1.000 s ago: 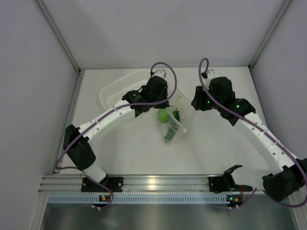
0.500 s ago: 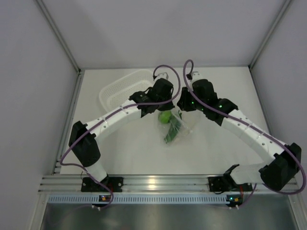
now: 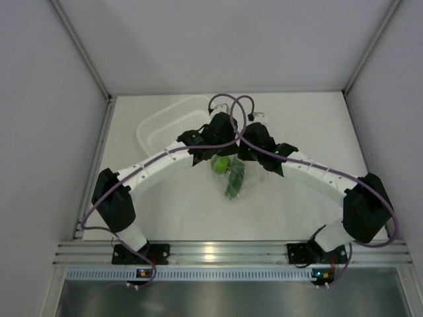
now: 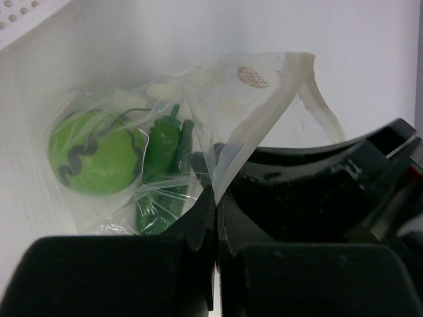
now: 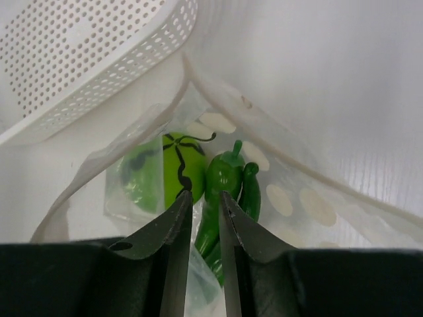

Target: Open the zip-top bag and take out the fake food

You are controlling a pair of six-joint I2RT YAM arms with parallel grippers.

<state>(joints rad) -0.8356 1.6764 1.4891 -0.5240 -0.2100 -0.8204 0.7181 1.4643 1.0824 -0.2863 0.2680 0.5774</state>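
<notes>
Zip-top bag [image 3: 246, 173] is lying near the middle of the table [image 3: 304, 125], with its mouth pointing to about 12 o'clock in the top view. Both arms are meeting over this mouth. The left pincer [image 3: 221, 150] is standing at about 11 o'clock of the bag and the right pincer [image 3: 250, 152] at about 1 o'clock, almost touching each other.

In the left wrist view the left pincer [image 4: 215, 198] is closing fully on the bag's [image 4: 218, 112] upper edge, and the film is being pinched between its two black fingers. The black body of the right pincer is filling the 3 o'clock side of this view.

In the right wrist view the right pincer [image 5: 204, 198] is pointing into the open mouth, and its fingers [image 5: 173, 224] are standing only a narrow slit apart. Perhaps film is caught there; I cannot tell if it is gripping.

Inside the bag the lime-green fruit [image 5: 173, 168] with dark marks is lying at the 9 o'clock side, and the dark green pods [image 5: 225, 175] are lying just beside it, at its 3 o'clock.

The white perforated basket [image 3: 165, 122] is standing at about 10 o'clock of the bag, near it.
</notes>
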